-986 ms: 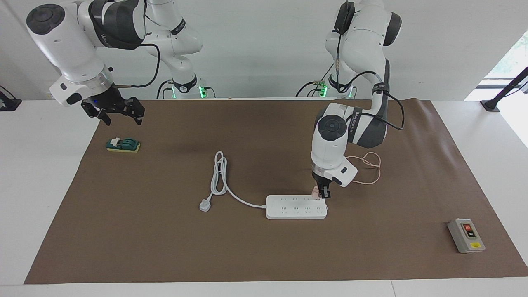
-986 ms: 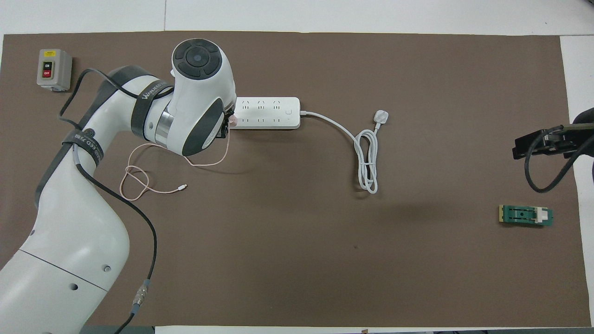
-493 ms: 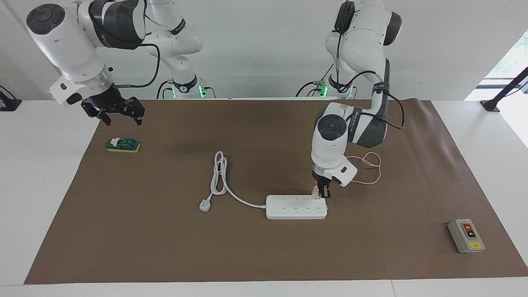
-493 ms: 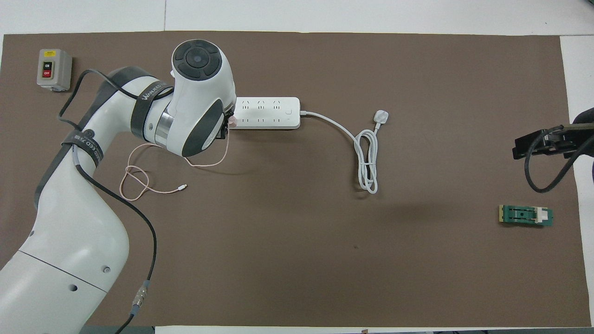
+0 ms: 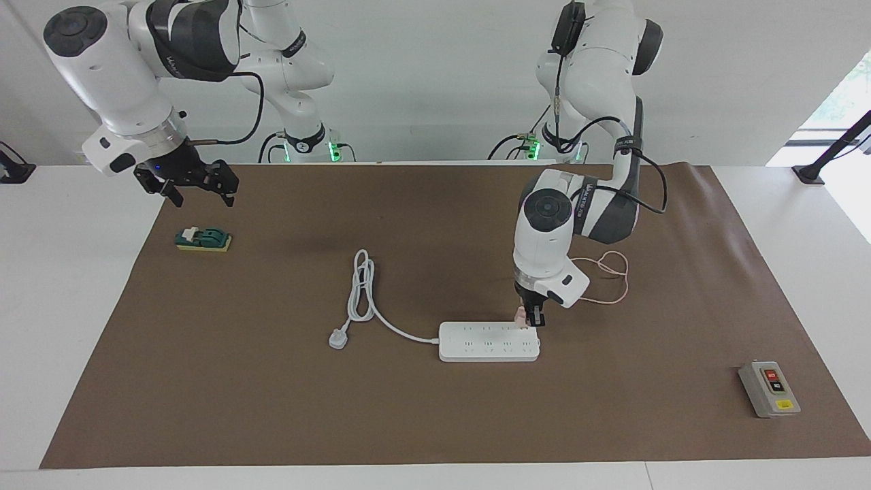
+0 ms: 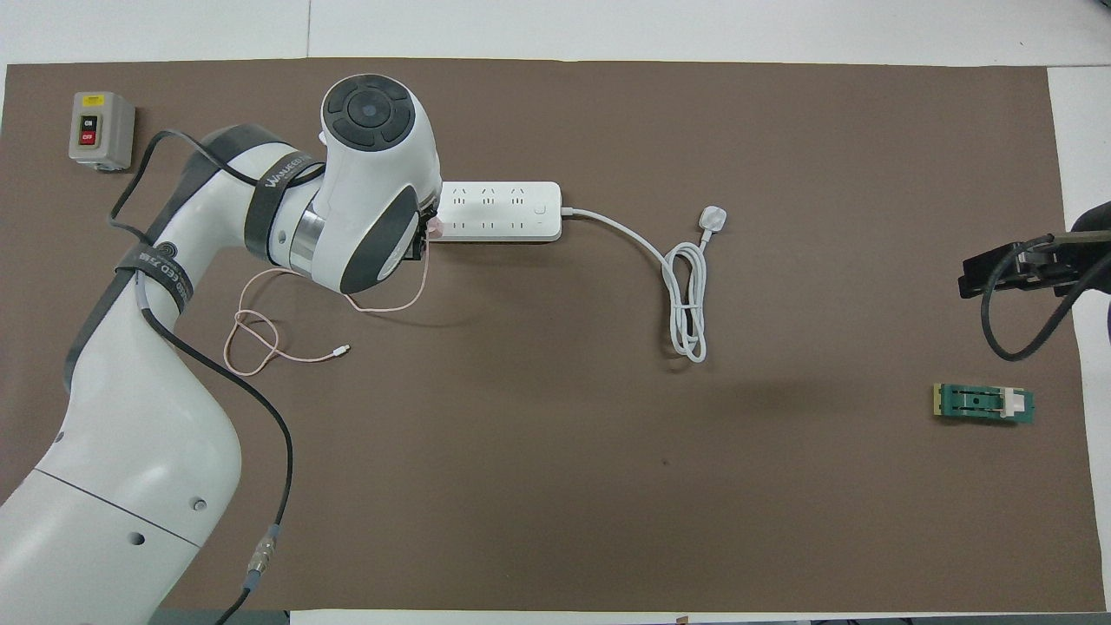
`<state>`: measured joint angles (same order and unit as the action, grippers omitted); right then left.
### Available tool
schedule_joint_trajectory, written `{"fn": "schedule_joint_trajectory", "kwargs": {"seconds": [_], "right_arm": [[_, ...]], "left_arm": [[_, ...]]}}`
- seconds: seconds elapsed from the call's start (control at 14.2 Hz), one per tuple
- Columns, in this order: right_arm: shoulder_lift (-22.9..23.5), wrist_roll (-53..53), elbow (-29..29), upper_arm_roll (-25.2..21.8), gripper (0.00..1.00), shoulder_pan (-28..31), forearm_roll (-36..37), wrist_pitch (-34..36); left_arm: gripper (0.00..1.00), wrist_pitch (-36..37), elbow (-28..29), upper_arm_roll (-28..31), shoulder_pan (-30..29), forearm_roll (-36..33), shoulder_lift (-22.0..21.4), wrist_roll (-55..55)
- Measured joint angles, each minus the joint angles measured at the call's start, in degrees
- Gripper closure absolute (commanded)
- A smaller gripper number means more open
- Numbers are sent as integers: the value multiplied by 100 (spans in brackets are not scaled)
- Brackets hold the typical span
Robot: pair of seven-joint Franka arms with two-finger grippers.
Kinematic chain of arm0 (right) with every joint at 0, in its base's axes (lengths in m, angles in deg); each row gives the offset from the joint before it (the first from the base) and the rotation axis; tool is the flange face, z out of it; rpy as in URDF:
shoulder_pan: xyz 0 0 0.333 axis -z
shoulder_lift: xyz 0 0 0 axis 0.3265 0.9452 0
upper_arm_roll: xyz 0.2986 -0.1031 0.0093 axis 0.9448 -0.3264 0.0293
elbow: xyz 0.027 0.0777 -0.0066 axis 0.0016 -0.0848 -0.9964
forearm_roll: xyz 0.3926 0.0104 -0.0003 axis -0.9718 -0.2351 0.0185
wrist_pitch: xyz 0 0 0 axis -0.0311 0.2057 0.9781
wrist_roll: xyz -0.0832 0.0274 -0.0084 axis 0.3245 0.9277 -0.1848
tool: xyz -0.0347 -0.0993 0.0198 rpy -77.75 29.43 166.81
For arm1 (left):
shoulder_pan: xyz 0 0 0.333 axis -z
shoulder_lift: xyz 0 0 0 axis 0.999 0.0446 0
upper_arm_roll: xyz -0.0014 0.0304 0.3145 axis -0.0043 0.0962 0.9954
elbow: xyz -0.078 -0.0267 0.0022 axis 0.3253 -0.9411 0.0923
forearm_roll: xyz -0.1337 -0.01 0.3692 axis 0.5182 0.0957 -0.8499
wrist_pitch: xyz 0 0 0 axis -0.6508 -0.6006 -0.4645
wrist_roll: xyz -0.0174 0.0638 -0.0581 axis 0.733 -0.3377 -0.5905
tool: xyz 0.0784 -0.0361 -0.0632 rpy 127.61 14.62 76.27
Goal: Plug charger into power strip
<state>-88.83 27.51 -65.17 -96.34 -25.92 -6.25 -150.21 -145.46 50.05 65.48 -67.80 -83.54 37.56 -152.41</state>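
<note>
We found the pink cable looped on the brown mat on the robots' side of the left gripper, running up to the charger. The left gripper stood pointed straight down with its fingers closed on the charger, holding it directly over the corner of the power strip at the left arm's end, at or just above the sockets. The strip's white cord and plug trailed toward the right arm's end. We noted the right gripper waiting in the air with its fingers spread and empty, over the mat beside the green switch block. The grey button box lay farther from the robots than the left gripper, at the left arm's end.
</note>
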Motion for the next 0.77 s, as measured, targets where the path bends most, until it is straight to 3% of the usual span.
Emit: {"fn": "schedule_joint_trajectory", "kwargs": {"seconds": [0.77], "right_arm": [[0, 0, 0, 0, 0, 0, 0, 0]], "left_arm": [[100, -32, -32, 9, -31, 0, 23, 146]]}}
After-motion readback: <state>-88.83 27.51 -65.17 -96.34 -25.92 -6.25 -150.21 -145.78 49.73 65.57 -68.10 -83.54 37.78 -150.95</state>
